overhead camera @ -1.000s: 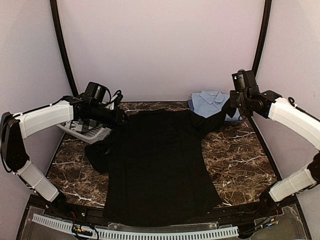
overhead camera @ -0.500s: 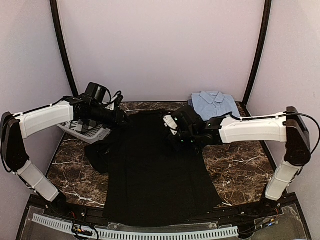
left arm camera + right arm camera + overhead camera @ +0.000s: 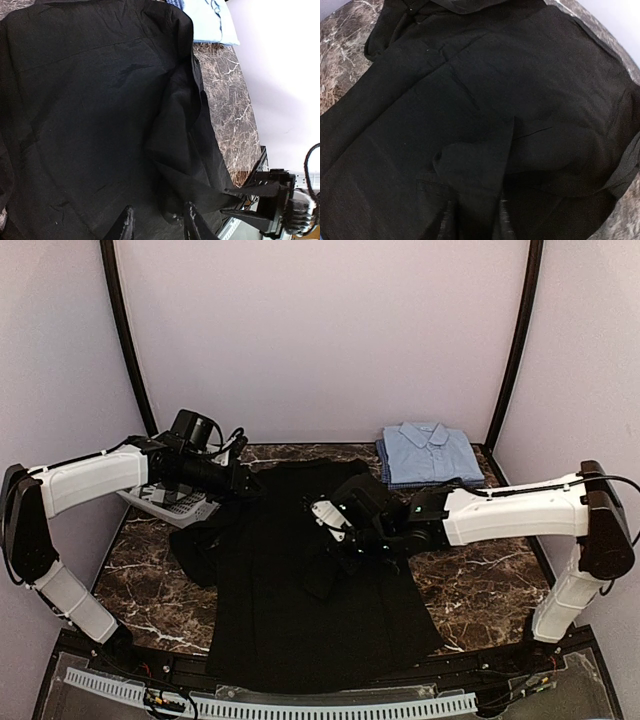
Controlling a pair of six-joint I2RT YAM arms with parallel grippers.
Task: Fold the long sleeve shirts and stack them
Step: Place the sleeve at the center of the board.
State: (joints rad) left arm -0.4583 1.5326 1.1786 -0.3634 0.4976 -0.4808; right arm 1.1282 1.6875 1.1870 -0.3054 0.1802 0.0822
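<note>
The black shirt [image 3: 300, 620] lies spread flat on the marble table, collar at the back. It also shows in the left wrist view [image 3: 90, 100] and the right wrist view [image 3: 470, 90]. My right gripper [image 3: 338, 532] [image 3: 473, 225] hangs over the shirt's middle, opening to let go of its right sleeve [image 3: 323, 578], which is drawn across the body. My left gripper [image 3: 240, 478] [image 3: 159, 225] is open over the shirt's left shoulder. The left sleeve [image 3: 195, 550] lies crumpled at the left. The light blue shirt [image 3: 430, 452] [image 3: 210, 20] sits folded at the back right.
A pale slatted basket [image 3: 170, 502] stands at the back left under my left arm. Bare marble [image 3: 480, 560] shows right of the black shirt. A toothed rail [image 3: 300, 705] runs along the table's front edge.
My right gripper has swung from the back right corner to over the shirt's middle, pulling the right sleeve across the body. My left arm has barely moved.
</note>
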